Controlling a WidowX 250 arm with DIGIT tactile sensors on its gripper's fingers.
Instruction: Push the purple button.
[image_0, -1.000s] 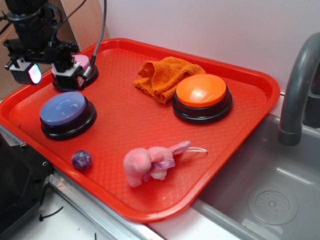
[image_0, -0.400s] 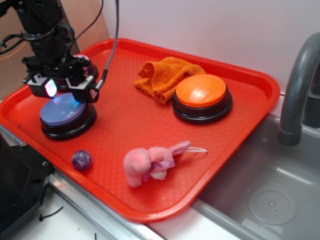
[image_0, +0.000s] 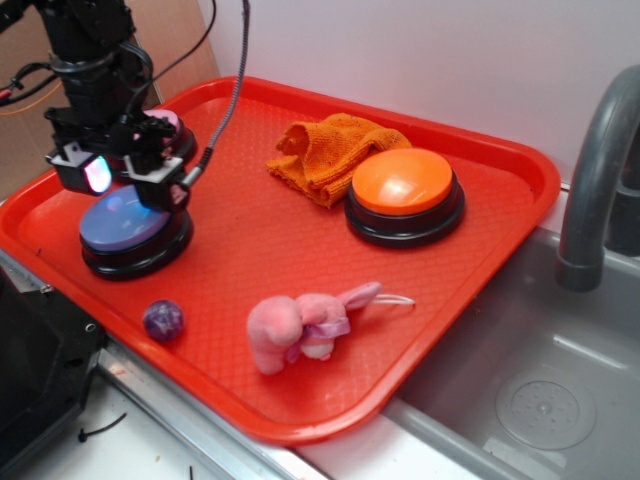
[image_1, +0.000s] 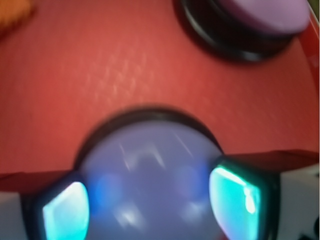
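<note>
At the left of the ribbed red plastic tray (image_0: 480, 215), the black robot gripper (image_0: 120, 180) hangs just above the round purple dome button on a black base (image_0: 130, 228). Its glowing fingers (image_1: 235, 192) stand apart, one on each side of the dome in the wrist view. Behind it sits a pink dome button (image_0: 168, 128). Nearer the front edge lies a small purple ball (image_0: 163, 320), then a pink plush bunny (image_0: 305, 325). Farther right are a crumpled orange cloth (image_0: 330, 150) and an orange dome button (image_0: 403, 192). A grey faucet (image_0: 600, 170) stands beyond the tray.

Red tray (image_0: 520, 190) w/ orange button (image_0: 404, 184), orange cloth (image_0: 325, 150), pink button (image_0: 163, 122), pink plush (image_0: 300, 325), small purple ball (image_0: 163, 319), sink (image_0: 540, 400)
</note>
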